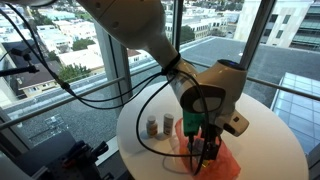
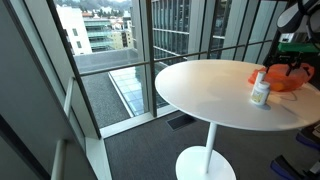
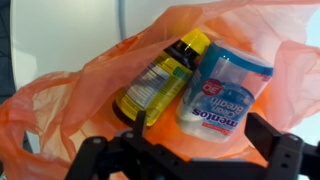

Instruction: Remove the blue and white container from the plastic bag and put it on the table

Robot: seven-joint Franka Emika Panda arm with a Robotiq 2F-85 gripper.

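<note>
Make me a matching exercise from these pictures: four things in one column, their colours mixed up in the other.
Things:
1. plastic bag
2. table
3. gum container
4. bottle cap

Colours:
A. yellow
B. blue and white
C. orange
D. plain white

Pairs: 1-C, 2-D, 3-B, 4-A

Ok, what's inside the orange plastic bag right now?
The orange bag holds a blue and white container beside a dark yellow-capped bottle. Anything beneath them is covered.
</note>
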